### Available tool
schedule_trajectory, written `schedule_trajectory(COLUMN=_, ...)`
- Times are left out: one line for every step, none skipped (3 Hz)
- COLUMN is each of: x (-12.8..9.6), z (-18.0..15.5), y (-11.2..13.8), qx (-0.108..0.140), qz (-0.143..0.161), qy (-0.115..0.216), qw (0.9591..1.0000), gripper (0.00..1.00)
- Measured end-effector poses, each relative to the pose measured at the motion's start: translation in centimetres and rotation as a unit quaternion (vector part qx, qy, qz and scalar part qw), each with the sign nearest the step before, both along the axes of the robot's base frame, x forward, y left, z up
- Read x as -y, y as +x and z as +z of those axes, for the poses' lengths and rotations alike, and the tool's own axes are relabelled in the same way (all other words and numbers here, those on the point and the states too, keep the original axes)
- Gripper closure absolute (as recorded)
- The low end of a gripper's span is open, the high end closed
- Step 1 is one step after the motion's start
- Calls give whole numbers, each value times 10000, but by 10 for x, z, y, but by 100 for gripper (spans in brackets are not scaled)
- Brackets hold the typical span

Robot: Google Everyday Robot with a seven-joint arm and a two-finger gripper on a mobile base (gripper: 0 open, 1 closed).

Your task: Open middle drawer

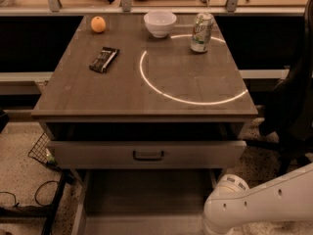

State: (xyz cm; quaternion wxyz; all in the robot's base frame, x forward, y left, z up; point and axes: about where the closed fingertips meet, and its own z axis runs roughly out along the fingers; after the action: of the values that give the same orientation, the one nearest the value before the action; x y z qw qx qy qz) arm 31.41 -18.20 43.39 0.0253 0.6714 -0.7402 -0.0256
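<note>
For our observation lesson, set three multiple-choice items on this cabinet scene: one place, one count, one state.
1. Where on the brown wooden cabinet top is the small round orange fruit? A back left B front right C inside the bowl
2. How many loose things stand on that top? A two B four C six
3. The wide shallow grey middle drawer is: A shut B pulled out C lying on the top
Key: 1 A, it sits behind the flat dark packet. 2 B: fruit, packet, white round bowl, green drinks can. 3 B, its floor shows below the handled top drawer. The gripper is out of view; only the white robot arm shows, lower right.
</note>
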Motion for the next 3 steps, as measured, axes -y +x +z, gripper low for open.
schedule_trajectory(x=-6, z=8, y=-19, qx=-303, qz=135, qy=-2, qw=9995, gripper=82)
schedule_trajectory(x=-6, z=9, y=-21, qx=-343, qz=148, qy=6, qw=9993, gripper=60)
schedule_trajectory(x=-6, z=9, y=-21, qx=-339, qz=145, qy=2, qw=9993, gripper=36)
